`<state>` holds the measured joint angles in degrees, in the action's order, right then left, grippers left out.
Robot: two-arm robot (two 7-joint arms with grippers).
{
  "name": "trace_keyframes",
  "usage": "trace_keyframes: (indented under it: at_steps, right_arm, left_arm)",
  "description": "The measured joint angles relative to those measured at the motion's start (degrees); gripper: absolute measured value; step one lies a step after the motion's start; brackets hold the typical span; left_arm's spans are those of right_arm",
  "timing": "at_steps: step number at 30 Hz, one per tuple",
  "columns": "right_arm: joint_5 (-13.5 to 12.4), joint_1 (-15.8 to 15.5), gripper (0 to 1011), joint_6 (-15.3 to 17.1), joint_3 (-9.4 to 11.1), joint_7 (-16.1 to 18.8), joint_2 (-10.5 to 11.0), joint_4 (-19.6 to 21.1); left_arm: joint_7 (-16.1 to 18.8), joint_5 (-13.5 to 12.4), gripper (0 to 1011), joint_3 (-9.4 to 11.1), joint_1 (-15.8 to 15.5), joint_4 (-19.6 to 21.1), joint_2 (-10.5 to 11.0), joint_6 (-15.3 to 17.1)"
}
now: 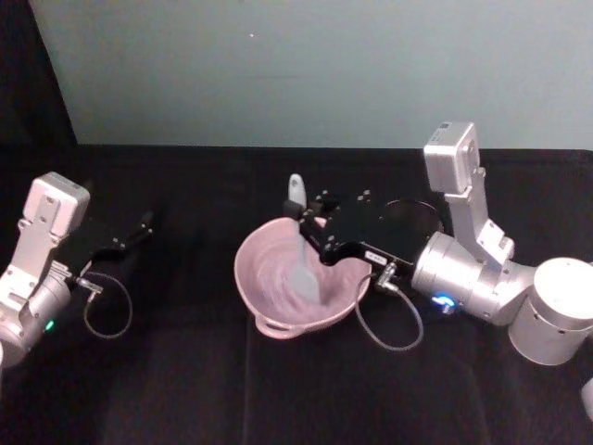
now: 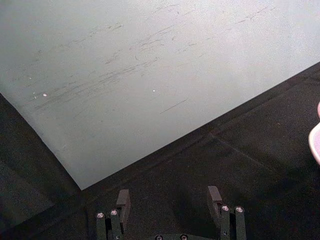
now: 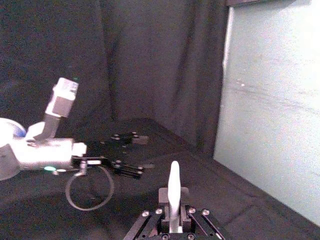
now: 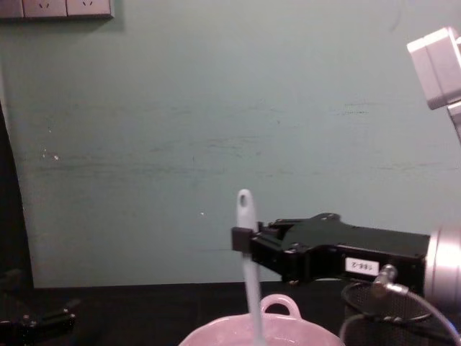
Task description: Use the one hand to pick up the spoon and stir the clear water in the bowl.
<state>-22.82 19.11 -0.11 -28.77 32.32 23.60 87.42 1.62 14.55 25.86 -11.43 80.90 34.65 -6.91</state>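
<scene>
The pale pink bowl (image 1: 278, 295) sits mid-table, its loop handle toward me. My right gripper (image 1: 308, 232) reaches over the bowl's far rim from the right and is shut on the white spoon (image 1: 302, 264). The spoon stands nearly upright, blade down inside the bowl, and its holed handle end pokes above the fingers. In the chest view the spoon (image 4: 248, 270) rises out of the bowl (image 4: 288, 335), clamped by the right gripper (image 4: 243, 241). The right wrist view shows the spoon handle (image 3: 174, 187) between the fingers (image 3: 162, 210). My left gripper (image 1: 144, 225) rests open at the far left.
A black wire-mesh cup (image 4: 392, 317) stands just right of the bowl, under the right gripper's body. Looping cables hang from both wrists (image 1: 389, 324). A pale green wall backs the black-clothed table. The left gripper (image 2: 169, 200) points at the table's back edge, with the bowl's rim (image 2: 316, 140) beside it.
</scene>
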Motion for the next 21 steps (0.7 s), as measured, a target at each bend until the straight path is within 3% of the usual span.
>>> trace_keyframes:
  at_steps: [4, 11, 16, 21]
  right_arm:
    - [-0.84, 0.3, 125, 0.43, -0.77, 0.65, -0.73, -0.38]
    - [-1.3, 3.15, 125, -0.13, -2.63, -0.04, -4.8, -6.06]
    - [0.76, 4.99, 125, -2.23, -2.84, -3.04, -7.4, -9.91]
    - [3.51, 5.89, 125, -3.71, -1.99, -6.42, -8.7, -11.91]
  left_arm:
    - [0.0, 0.0, 1011, 0.0, 0.0, 0.0, 0.0, 0.0]
    - [0.0, 0.0, 1011, 0.0, 0.0, 0.0, 0.0, 0.0]
    - [0.0, 0.0, 1011, 0.0, 0.0, 0.0, 0.0, 0.0]
    - [0.0, 0.0, 1011, 0.0, 0.0, 0.0, 0.0, 0.0]
